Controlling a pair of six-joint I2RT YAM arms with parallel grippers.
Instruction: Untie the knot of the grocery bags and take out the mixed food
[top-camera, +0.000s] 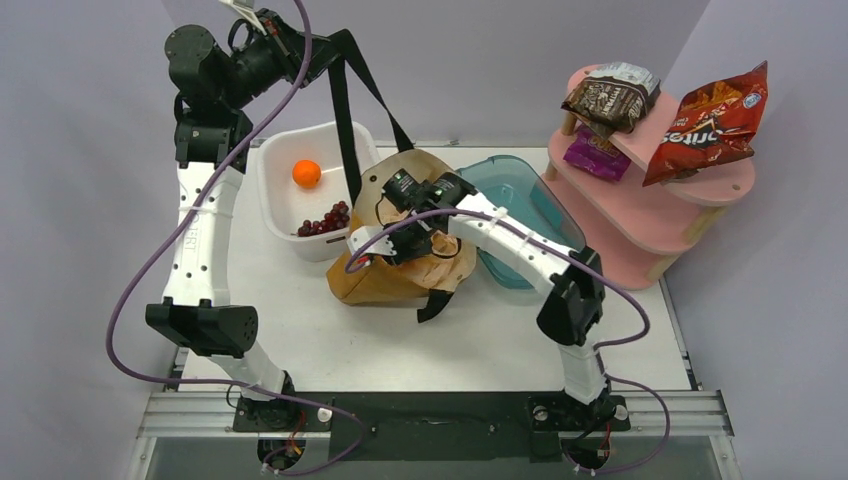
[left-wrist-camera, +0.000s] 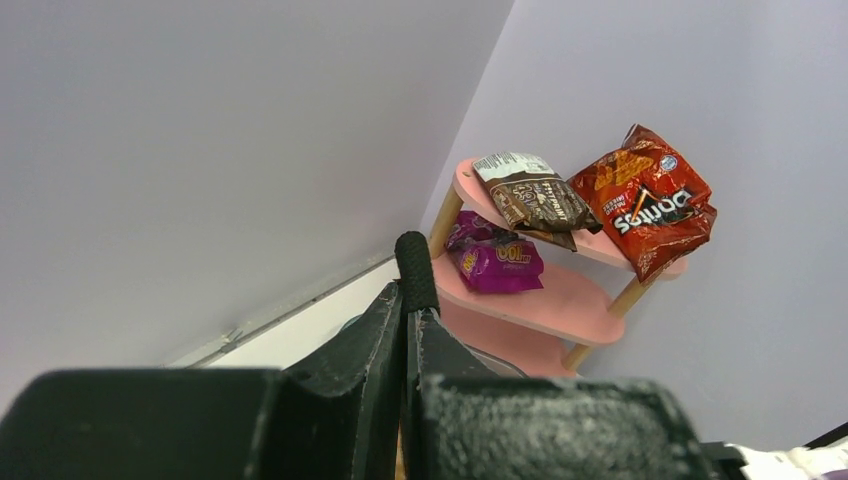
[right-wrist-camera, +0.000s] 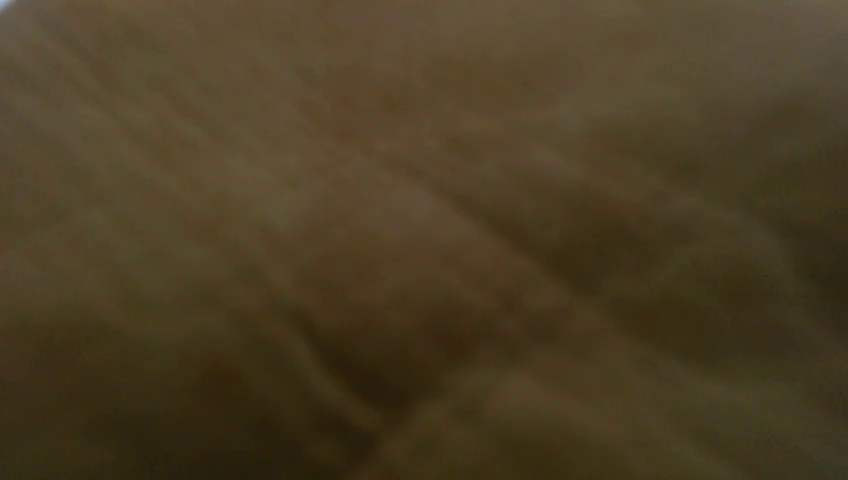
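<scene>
Black strap (top-camera: 343, 120) pinched in left claw (left-wrist-camera: 408, 300); right claw (top-camera: 405, 248), state hidden, inside tote (top-camera: 385, 285).

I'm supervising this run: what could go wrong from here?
The left end effector holds the black strap taut and high; pulling harder could tip the tote toward the white tub. The right end effector is buried in the tote, its camera showing only brown blur, so it could pinch fabric instead of food.

I'm working in a lab cell: plain grey walls (top-camera: 70, 200) box my white table (top-camera: 330, 340), aluminium rail (top-camera: 690, 408) at six o'clock
</scene>
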